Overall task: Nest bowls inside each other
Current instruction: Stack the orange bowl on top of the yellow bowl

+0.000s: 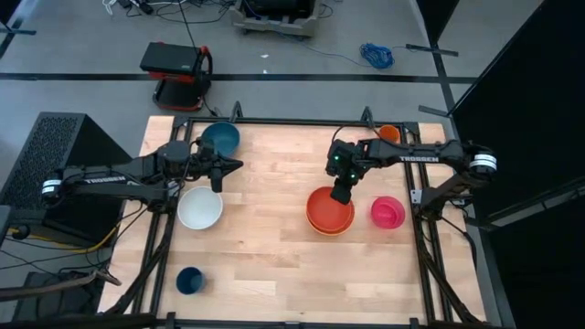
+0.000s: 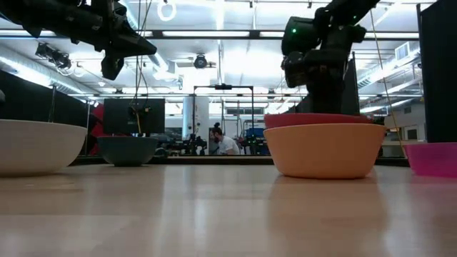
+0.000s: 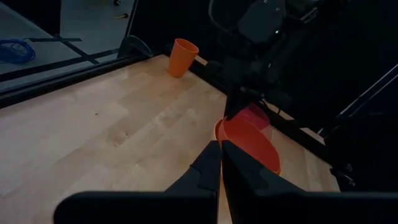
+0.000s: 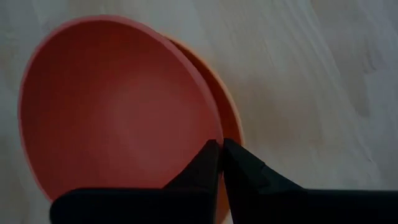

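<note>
The red bowl (image 1: 327, 205) sits inside the orange bowl (image 1: 330, 228) right of the table's middle, its rim (image 2: 314, 120) showing just above the orange one (image 2: 328, 150). My right gripper (image 4: 221, 144) is shut and points steeply down at the red bowl's far rim. The pink bowl (image 1: 388, 212) rests on its base to the right. The white bowl (image 1: 199, 208) and the teal bowl (image 1: 220, 137) rest on their bases at the left. My left gripper (image 1: 239, 165) hangs shut above the table beside them, holding nothing. My right gripper's shut fingertips stand at the red bowl's far rim (image 4: 214, 134), coming from above and slanting down. Whether they touch the rim I cannot tell. The red bowl rests in the orange bowl (image 4: 229, 118), which stands on the table.
A small orange cup (image 1: 389, 133) stands at the far right corner. A small dark blue cup (image 1: 189, 280) stands near the front left. Black frame rails run along the table's edges. Bare wood lies across the middle and the near side.
</note>
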Controlling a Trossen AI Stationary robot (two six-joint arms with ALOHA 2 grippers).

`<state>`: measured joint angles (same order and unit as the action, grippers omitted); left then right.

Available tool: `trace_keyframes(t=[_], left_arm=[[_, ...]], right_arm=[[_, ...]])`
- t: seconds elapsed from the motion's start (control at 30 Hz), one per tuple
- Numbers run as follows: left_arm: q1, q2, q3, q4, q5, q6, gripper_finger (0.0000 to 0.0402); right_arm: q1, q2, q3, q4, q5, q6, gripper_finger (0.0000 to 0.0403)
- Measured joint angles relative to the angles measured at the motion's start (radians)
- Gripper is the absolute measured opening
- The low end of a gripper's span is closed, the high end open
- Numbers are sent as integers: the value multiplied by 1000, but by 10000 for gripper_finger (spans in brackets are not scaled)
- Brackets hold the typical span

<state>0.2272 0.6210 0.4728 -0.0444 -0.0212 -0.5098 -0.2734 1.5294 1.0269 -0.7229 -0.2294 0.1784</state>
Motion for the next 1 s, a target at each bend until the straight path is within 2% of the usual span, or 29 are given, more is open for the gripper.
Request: trace_keyframes(t=[0.3,0.57,1.0], left_arm=[[0,0,0,-1,0,0,1],[0,0,0,-3,0,3,1],[0,0,0,-3,0,3,1]], right_arm=[[2,75,3,90,-24,5,0],[2,85,3,164,-32,41,0],[-28,85,65,135,-30,24,0]])
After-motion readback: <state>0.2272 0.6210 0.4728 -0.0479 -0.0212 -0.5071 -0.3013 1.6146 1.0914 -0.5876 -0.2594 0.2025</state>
